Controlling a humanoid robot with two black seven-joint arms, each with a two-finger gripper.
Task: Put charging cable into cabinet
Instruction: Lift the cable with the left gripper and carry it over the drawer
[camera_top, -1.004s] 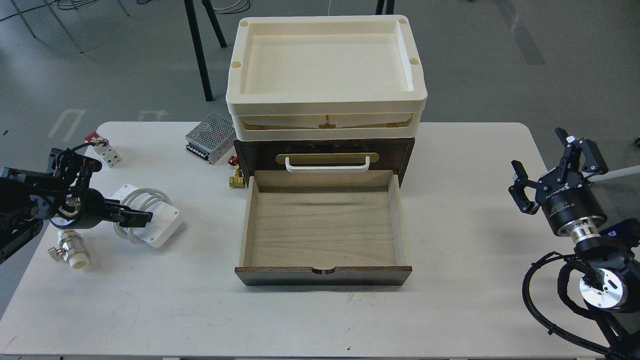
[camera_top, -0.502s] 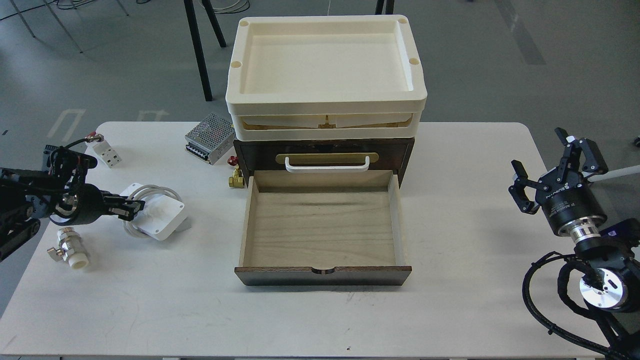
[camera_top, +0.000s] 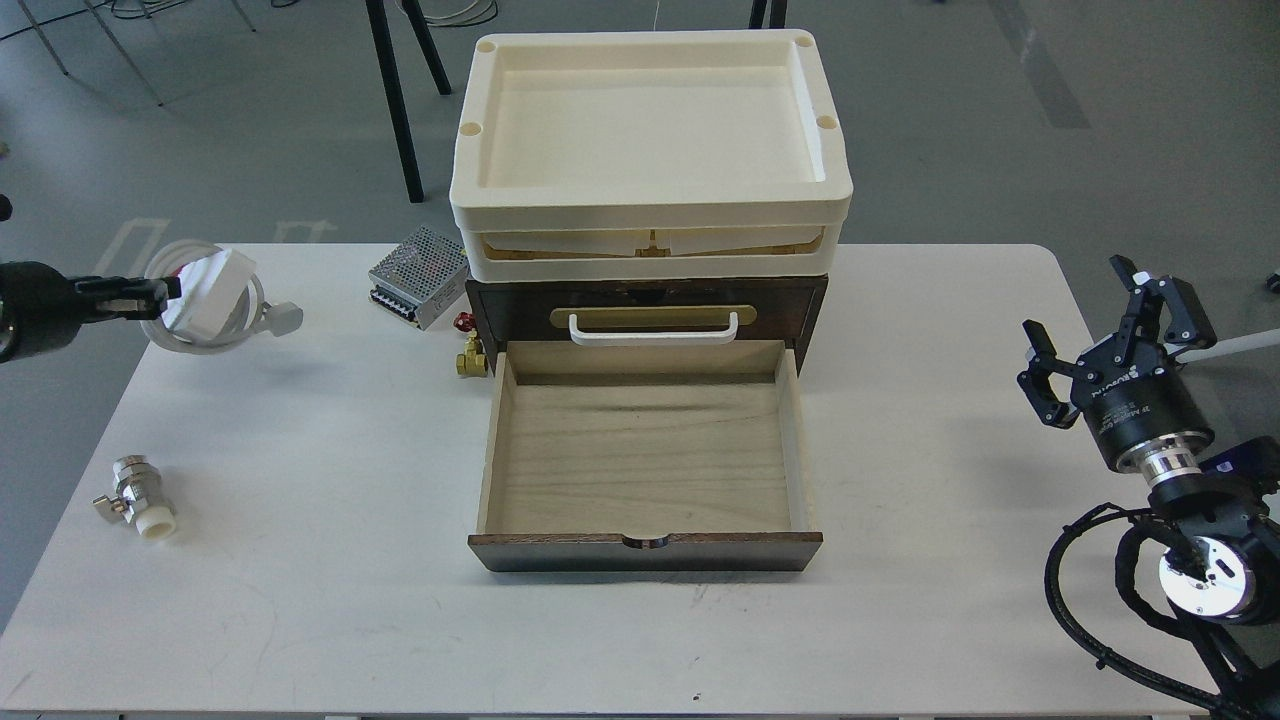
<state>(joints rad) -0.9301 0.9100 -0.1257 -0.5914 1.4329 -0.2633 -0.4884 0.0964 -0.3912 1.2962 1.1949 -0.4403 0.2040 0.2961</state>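
My left gripper (camera_top: 160, 292) is shut on the charging cable (camera_top: 215, 300), a white square adapter with its white cord coiled around it. It holds the cable tilted in the air above the table's far left. The cabinet (camera_top: 648, 310) stands at the table's middle back, dark brown, with cream trays (camera_top: 650, 215) stacked on top. Its pale wood drawer (camera_top: 645, 455) is pulled fully open and has nothing in it. A second drawer above it, with a white handle (camera_top: 654, 330), is closed. My right gripper (camera_top: 1090, 335) is open and holds nothing, off the table's right edge.
A perforated metal power-supply box (camera_top: 420, 274) lies left of the cabinet. A brass valve with a red knob (camera_top: 470, 352) sits by the cabinet's left corner. A white and metal valve (camera_top: 135, 500) lies at the near left. Black chair legs (camera_top: 400, 90) stand behind the table.
My left gripper has closed on the charging cable and lifted it off the table, up and to the left. The small white block at the far left is now hidden behind it. The right arm has not moved.
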